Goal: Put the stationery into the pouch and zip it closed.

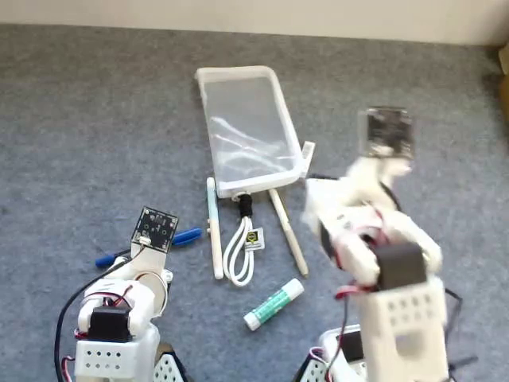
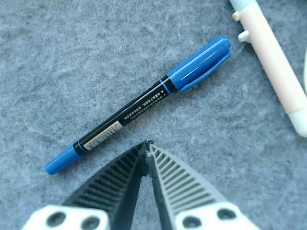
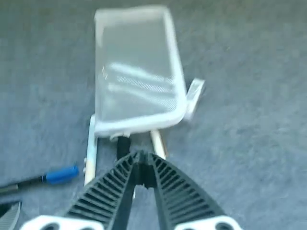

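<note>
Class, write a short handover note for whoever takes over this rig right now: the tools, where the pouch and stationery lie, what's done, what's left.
Left tool: shut, empty, beside the blue marker.
Right tool: shut, empty, raised by the near end of the pouch.
Pouch: flat on the table, looks empty.
Outside it, at its near end: white pen, cable, wooden stick. The glue stick lies nearer the arms.
Done: nothing yet.
Left: load every item, then zip the pouch shut.

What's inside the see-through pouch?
Nothing I can see: the pouch looks empty, with just grey carpet showing through. Where it shines, I cannot tell.
</note>
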Controlling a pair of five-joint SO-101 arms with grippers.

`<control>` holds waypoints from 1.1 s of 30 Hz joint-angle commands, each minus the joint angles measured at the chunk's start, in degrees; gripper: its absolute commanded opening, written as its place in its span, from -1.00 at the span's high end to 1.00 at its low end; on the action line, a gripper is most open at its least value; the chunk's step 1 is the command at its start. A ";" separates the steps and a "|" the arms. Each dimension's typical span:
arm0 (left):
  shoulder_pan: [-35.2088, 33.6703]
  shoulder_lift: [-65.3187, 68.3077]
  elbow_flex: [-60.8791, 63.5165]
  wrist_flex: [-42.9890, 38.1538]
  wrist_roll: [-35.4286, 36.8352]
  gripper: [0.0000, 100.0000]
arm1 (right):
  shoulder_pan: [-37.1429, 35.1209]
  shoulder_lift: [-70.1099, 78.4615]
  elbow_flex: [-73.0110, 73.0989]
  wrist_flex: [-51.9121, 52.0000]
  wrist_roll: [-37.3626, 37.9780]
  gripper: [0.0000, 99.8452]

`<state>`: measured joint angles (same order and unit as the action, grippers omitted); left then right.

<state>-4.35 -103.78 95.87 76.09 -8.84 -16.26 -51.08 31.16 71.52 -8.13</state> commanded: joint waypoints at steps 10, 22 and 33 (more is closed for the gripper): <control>-0.66 -0.57 1.27 0.44 0.35 0.99 | -11.38 17.71 -3.56 -6.20 -0.70 0.65; -0.66 -0.57 1.27 0.44 0.35 0.99 | -16.40 33.27 -3.56 -16.75 -0.70 0.65; -0.66 -0.57 1.27 0.44 0.35 0.99 | -16.66 43.38 -3.56 -26.59 -0.44 0.76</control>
<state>-4.35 -103.78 95.87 76.09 -8.84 -32.35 -7.82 31.16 48.04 -8.13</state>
